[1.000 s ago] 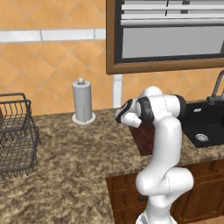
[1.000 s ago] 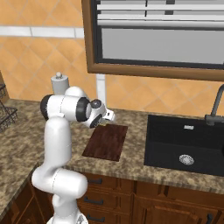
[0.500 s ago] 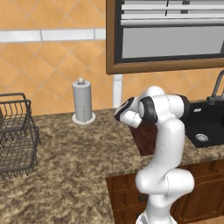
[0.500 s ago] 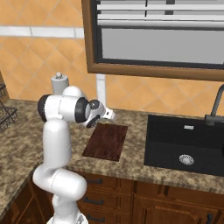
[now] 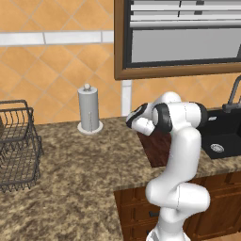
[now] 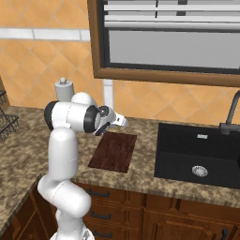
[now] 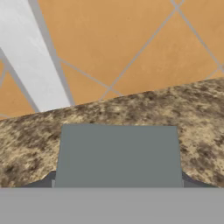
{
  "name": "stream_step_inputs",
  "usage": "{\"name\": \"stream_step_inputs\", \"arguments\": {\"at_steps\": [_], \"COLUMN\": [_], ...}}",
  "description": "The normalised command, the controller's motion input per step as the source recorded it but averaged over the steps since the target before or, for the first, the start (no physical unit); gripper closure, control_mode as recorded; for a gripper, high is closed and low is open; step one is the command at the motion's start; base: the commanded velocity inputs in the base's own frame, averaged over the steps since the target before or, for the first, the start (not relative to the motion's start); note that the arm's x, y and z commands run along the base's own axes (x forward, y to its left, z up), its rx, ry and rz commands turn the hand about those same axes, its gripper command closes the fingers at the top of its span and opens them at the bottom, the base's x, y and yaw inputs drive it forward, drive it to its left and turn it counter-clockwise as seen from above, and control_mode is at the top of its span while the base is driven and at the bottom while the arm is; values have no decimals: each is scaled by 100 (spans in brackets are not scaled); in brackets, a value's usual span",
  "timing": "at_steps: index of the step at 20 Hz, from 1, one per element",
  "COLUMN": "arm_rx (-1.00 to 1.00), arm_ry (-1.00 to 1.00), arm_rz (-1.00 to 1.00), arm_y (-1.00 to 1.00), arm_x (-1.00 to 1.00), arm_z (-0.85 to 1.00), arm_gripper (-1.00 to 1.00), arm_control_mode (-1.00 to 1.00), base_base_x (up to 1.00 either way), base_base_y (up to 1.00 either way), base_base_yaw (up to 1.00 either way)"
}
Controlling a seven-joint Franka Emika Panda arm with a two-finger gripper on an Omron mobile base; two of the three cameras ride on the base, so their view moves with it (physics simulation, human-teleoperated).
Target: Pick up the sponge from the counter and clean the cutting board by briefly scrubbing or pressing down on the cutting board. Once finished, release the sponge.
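Arm folded over the counter (image 6: 140, 129), hand raised above the back edge of the cutting board (image 6: 114, 151), pointing toward the tiled wall. Gripper (image 6: 123, 121) held clear of the counter surface. In the hand view a flat grey-green pad, the sponge (image 7: 118, 155), sits square at the bottom of the frame right at the finger tips; the tips themselves are hidden, so cannot tell how wide the jaws stand or whether they clamp it. Board lies flat on the counter, just left of the black sink (image 6: 199, 154); drain visible in the basin, nothing else in it. Wire basket (image 5: 16, 143) at far left of counter, contents unclear. Paper towel holder (image 5: 89, 109) upright near the wall.
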Motion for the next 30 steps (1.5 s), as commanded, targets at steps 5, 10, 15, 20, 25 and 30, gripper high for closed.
{"name": "stream_step_inputs", "arguments": {"at_steps": [5, 10, 15, 20, 25, 30], "arm_rx": [0, 0, 0, 0, 0, 0], "arm_ry": [0, -2, -8, 0, 0, -4], "arm_rz": [0, 2, 0, 1, 2, 0], "arm_y": [-34, -19, -25, -40, -4, 3], "arm_x": [-40, -45, 3, -28, -28, 0], "arm_z": [-1, -1, -9, -1, -1, -5], "arm_gripper": [100, 100, 100, 100, 100, 100], "arm_control_mode": [-100, -100, -100, -100, -100, -100], "base_base_x": [0, 0, 0, 0, 0, 0], "base_base_y": [0, 0, 0, 0, 0, 0], "base_base_yaw": [0, 0, 0, 0, 0, 0]}}
